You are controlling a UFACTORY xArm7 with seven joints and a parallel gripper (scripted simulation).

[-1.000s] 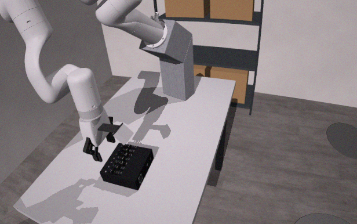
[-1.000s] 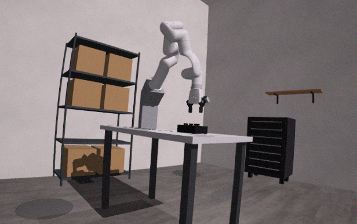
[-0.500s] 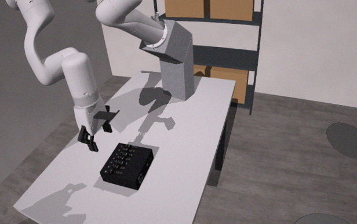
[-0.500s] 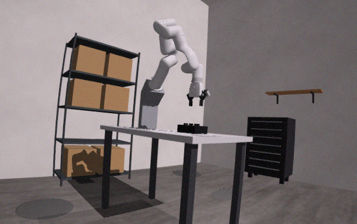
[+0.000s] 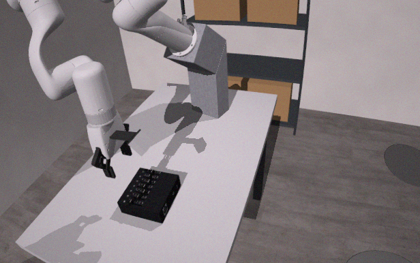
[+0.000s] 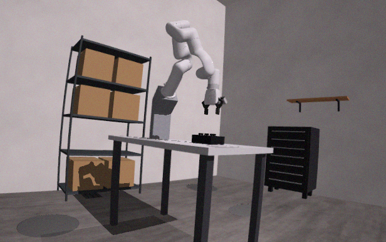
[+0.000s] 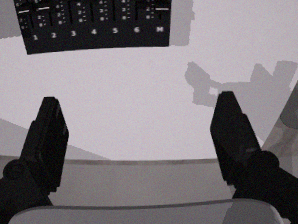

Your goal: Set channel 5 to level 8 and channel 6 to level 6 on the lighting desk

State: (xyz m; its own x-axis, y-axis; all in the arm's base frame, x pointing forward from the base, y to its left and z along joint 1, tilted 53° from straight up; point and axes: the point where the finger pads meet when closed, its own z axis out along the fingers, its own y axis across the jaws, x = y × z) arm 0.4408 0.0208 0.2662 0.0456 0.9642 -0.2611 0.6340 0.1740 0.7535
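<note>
Wrist view looks down past two black fingers spread wide with nothing between them, only the pale table top (image 7: 140, 96) showing in the gap. Beyond the fingertips, at the upper edge of that view, lies the lighting desk (image 7: 100, 38), a black box with a row of fader caps (image 7: 161, 8) in slots; the caps sit at differing heights along their slots, and the small labels under them read 1 to 6 and M. From the top view the desk (image 5: 160, 201) rests flat on the white table (image 5: 218, 143), toward the near end of it, and the gripper (image 5: 112, 160) hangs in the air up and to the left of the desk, well apart from it and touching nothing. The exterior view confirms this: the gripper (image 6: 211, 109) hovers well above the desk (image 6: 208, 139), which stands level on the table (image 6: 219, 150). The white arm (image 5: 92, 88) bends down from a grey pedestal (image 5: 209, 92) at the far end of the table. Behind the table stands a dark shelf rack (image 6: 69, 103) loaded with brown cardboard boxes (image 6: 94, 66). To the right of the table, against the grey wall, sits a black drawer cabinet (image 6: 292, 157) beneath a small wooden wall shelf (image 6: 318, 99).
</note>
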